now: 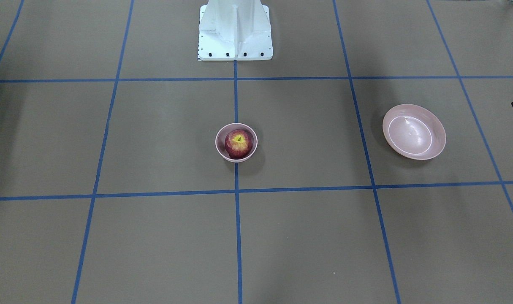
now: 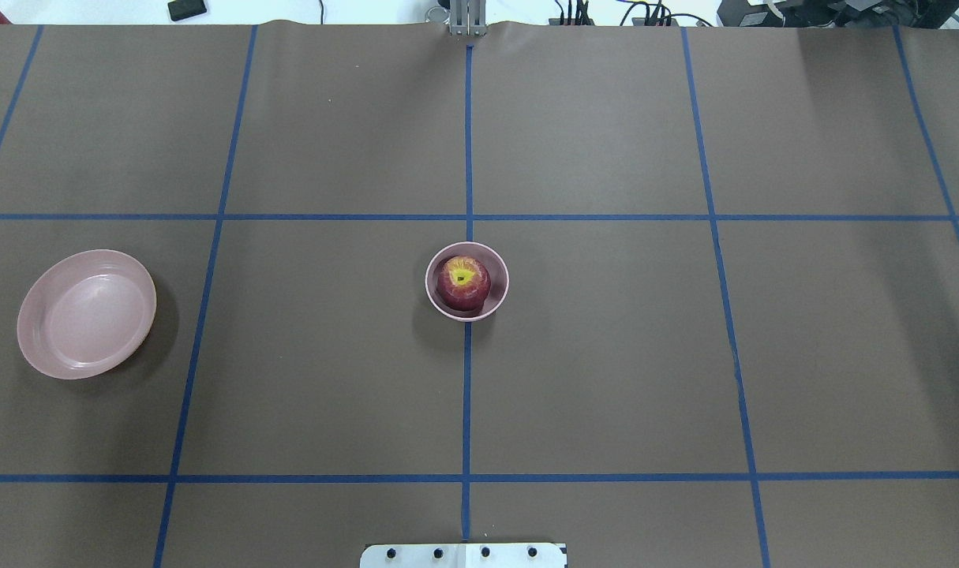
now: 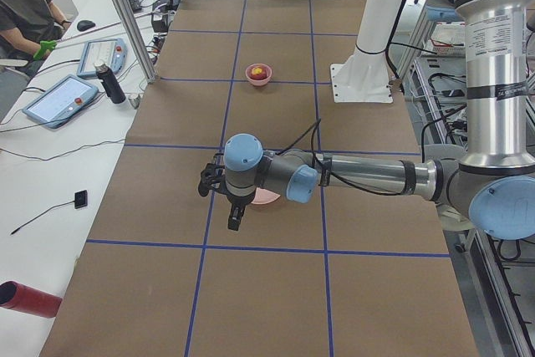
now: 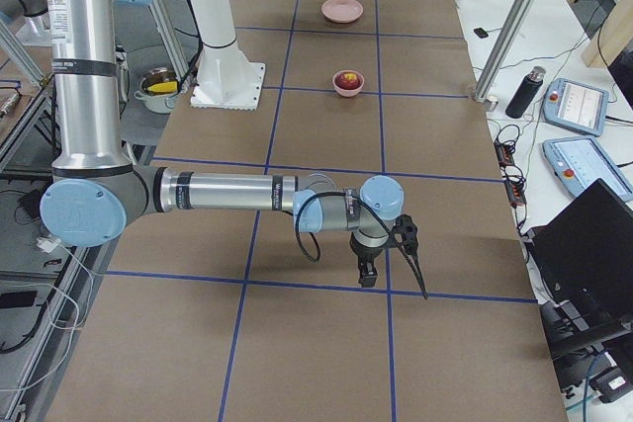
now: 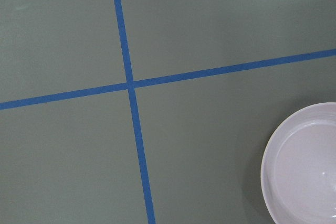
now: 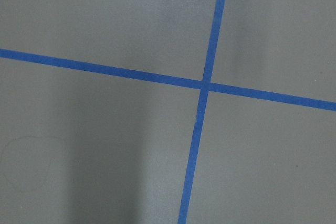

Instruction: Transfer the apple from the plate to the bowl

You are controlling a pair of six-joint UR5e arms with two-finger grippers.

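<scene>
The dark-red apple (image 1: 238,143) with a yellow stem patch sits inside the small deep pink bowl (image 1: 221,148) at the table's centre, and shows in the overhead view too (image 2: 462,282). The wide shallow pink plate (image 2: 87,313) is empty on my left side. It also shows in the left wrist view (image 5: 302,166). My left gripper (image 3: 207,183) hovers above the table just beside the plate (image 3: 267,199). My right gripper (image 4: 415,264) hovers over bare table far from the bowl (image 4: 348,83). Both show only in side views, and both are open.
The white robot pedestal (image 1: 235,33) stands at the table's middle rear. A side bench beyond the far edge holds a black bottle (image 3: 109,84) and control tablets (image 3: 62,99). Blue tape lines grid the brown table.
</scene>
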